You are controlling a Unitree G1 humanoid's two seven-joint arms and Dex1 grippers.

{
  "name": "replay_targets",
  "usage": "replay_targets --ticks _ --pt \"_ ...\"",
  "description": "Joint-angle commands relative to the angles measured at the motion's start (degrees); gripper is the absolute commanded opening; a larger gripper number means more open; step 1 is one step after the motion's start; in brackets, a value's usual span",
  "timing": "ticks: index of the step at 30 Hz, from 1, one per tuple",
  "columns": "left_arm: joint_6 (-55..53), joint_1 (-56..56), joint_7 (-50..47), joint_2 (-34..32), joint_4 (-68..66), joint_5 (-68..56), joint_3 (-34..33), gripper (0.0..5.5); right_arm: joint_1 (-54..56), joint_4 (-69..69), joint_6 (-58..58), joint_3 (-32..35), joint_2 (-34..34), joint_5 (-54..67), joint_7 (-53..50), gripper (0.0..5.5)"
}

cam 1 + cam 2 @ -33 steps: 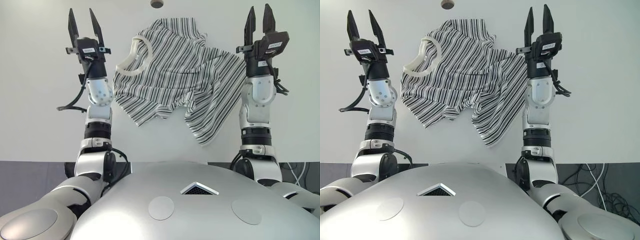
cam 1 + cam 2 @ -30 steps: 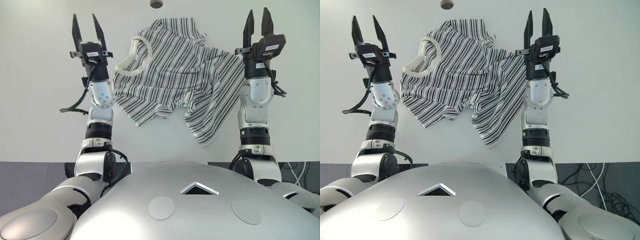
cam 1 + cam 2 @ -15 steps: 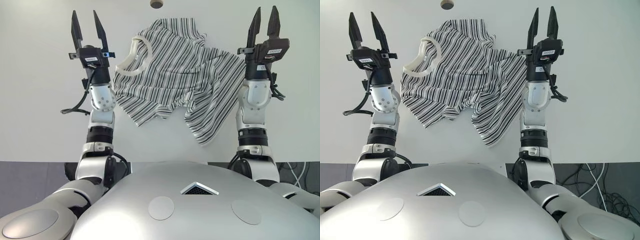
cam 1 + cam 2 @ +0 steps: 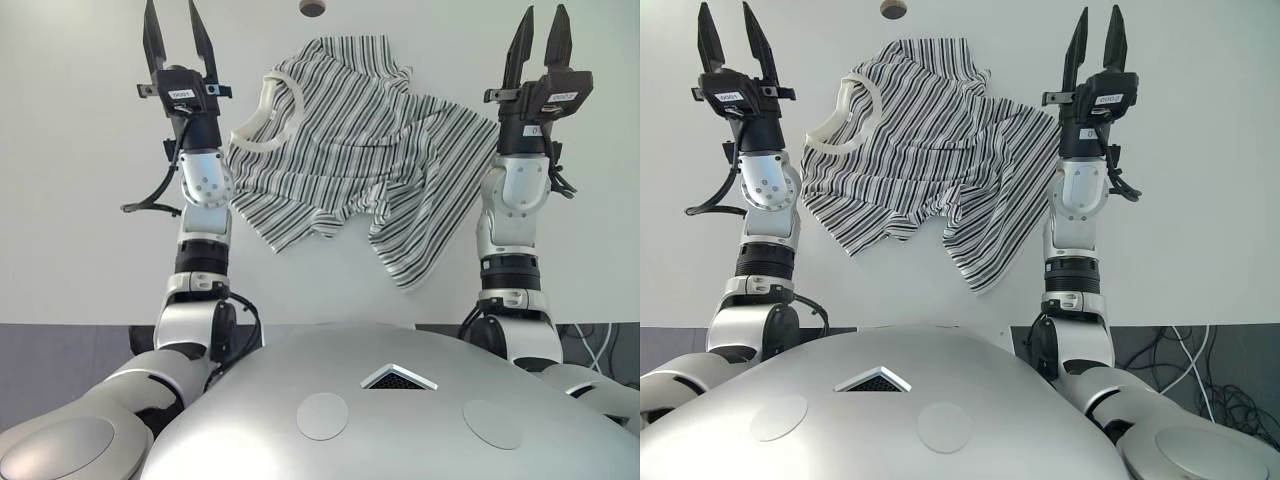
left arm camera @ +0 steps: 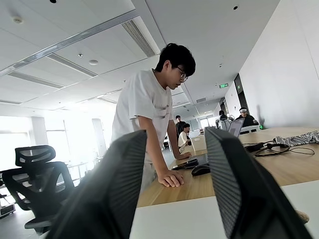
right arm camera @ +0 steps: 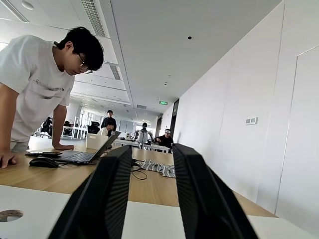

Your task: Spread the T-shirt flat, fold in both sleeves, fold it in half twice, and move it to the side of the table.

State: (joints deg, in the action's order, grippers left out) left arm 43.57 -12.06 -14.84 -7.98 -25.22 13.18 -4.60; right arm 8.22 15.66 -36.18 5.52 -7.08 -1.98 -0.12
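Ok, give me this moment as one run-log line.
striped T-shirt: crumpled on white table, not spread | left gripper: open, empty | right gripper: open, empty | step: spreading not begun

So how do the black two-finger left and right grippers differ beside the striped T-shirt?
The left gripper stands clear of the black-and-white striped T-shirt, white table between; the right gripper has its arm overlapping the shirt's edge in the head view. The left gripper is near the white collar; the right gripper is at the side away from it. Both are open and empty.
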Motion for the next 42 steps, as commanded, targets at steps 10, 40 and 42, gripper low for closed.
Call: replay_targets --ticks 10,40,42 --pt "-4.49 3.57 4.42 -1.10 3.79 2.90 4.34 2.12 0.53 -1.89 2.38 0.84 -3.46 1.22 3.33 1.51" --pt "-15.38 15.23 24.20 -32.43 12.82 33.48 19.27 2.12 8.61 26.52 -3.76 -14.90 -33.38 -17.79 29.13 1.51" --pt "-15.79 14.68 23.97 -33.22 11.10 34.94 20.98 2.12 9.00 27.40 -4.18 -15.86 -33.20 -18.44 28.72 1.51"
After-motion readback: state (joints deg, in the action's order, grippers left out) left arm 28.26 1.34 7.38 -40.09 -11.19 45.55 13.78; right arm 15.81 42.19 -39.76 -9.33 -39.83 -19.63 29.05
